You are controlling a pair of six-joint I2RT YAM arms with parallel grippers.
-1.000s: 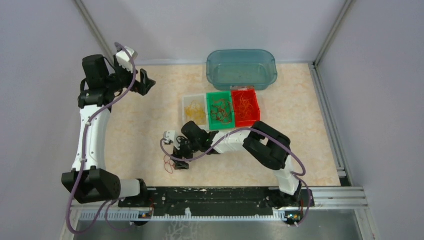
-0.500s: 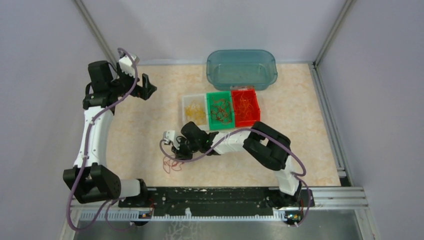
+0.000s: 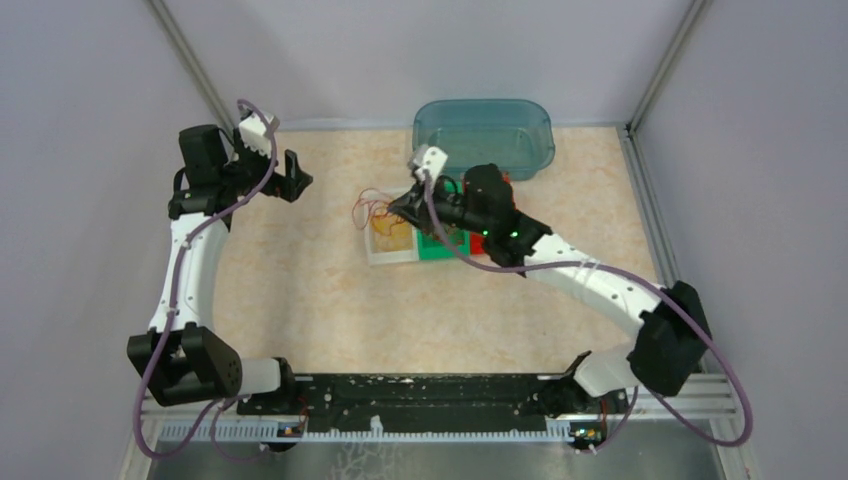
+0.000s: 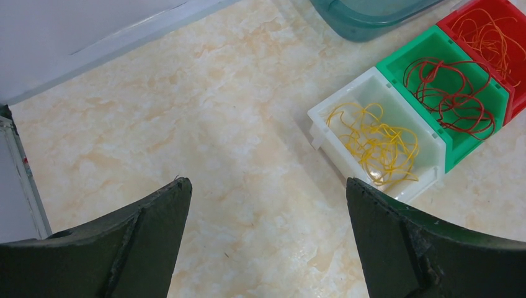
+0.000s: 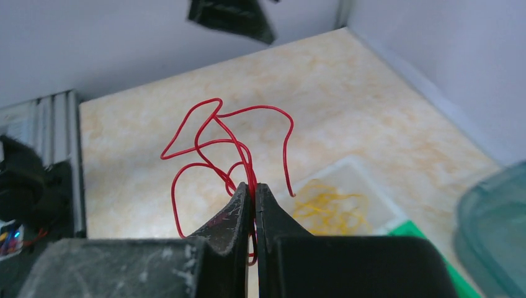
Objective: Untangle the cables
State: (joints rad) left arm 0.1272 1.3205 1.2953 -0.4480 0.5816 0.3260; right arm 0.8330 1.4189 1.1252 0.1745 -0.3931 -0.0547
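Observation:
My right gripper [image 5: 253,186] is shut on a small clump of red cables [image 5: 214,146], which hangs in the air above the left side of the white bin [image 3: 378,255]. In the top view that gripper [image 3: 393,208] holds the red loops [image 3: 370,208] just left of its tips. Yellow cables [image 4: 378,146] lie in the white bin [image 4: 322,121], red cables [image 4: 450,87] in the green bin [image 4: 397,65], and orange cables [image 4: 490,34] in the red bin [image 4: 518,12]. My left gripper [image 4: 267,183] stands wide open over bare table at the far left [image 3: 291,175], holding nothing.
A teal tub [image 3: 483,135] sits behind the bins at the back. My right arm [image 3: 590,285] stretches across the green and red bins, hiding most of them in the top view. Walls and metal rails [image 3: 650,215] bound the table.
My right gripper shut on the red cables at the near middle of the table, lifted them and swung back to above the white bin. The left arm barely moved.

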